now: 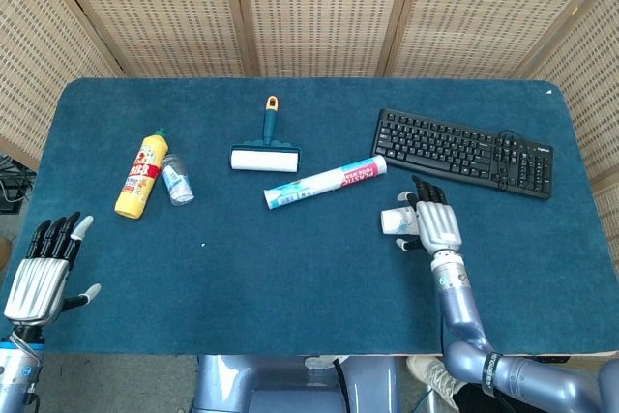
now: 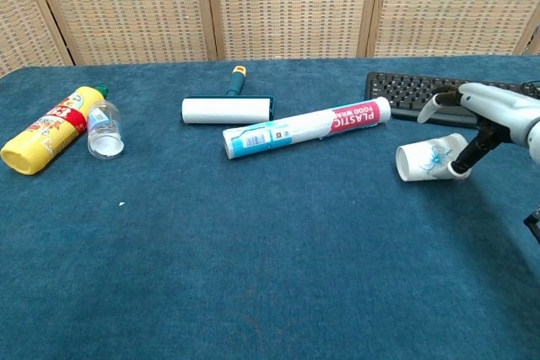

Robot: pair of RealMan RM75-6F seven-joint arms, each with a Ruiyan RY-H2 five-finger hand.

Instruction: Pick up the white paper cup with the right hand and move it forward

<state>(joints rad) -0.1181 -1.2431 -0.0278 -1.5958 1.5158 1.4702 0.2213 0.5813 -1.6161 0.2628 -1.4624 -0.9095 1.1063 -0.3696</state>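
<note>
The white paper cup (image 2: 430, 160) with a blue print lies on its side on the blue table cover (image 2: 253, 250), just in front of the keyboard's left end. Its mouth points right, toward my right hand (image 2: 488, 117). The thumb touches the cup at that end, while the index finger stands spread away from it, so nothing grips the cup. From the head view the cup (image 1: 394, 222) sits just left of the right hand (image 1: 434, 224). My left hand (image 1: 39, 273) hovers open at the table's near left corner, holding nothing.
A black keyboard (image 1: 464, 151) lies beyond the right hand. A plastic wrap roll (image 1: 325, 182) lies left of the cup. Further left are a lint roller (image 1: 265, 152), a yellow bottle (image 1: 141, 175) and a small clear bottle (image 1: 177, 180).
</note>
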